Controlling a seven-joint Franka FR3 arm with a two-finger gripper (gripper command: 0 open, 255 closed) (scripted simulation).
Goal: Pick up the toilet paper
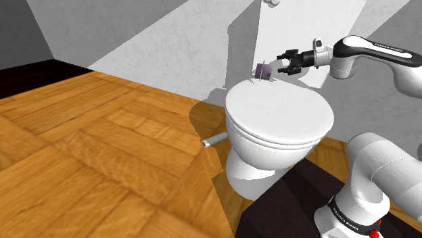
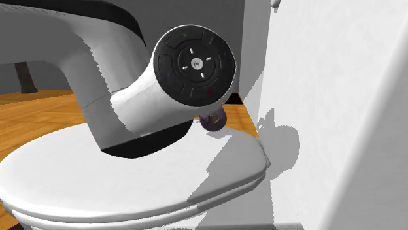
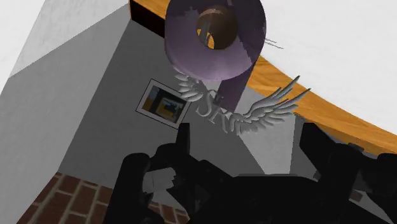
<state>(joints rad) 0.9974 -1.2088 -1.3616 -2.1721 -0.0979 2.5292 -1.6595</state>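
One purple toilet paper roll (image 1: pixel 263 70) sits at the back edge of the white toilet lid (image 1: pixel 277 115). In the wrist view its brown hole looks right at me, so its long way points at my gripper (image 3: pixel 248 137). The roll lies straight ahead, past the fingertips, not between them. The fingers stand apart and hold nothing. I think I must reach forward.
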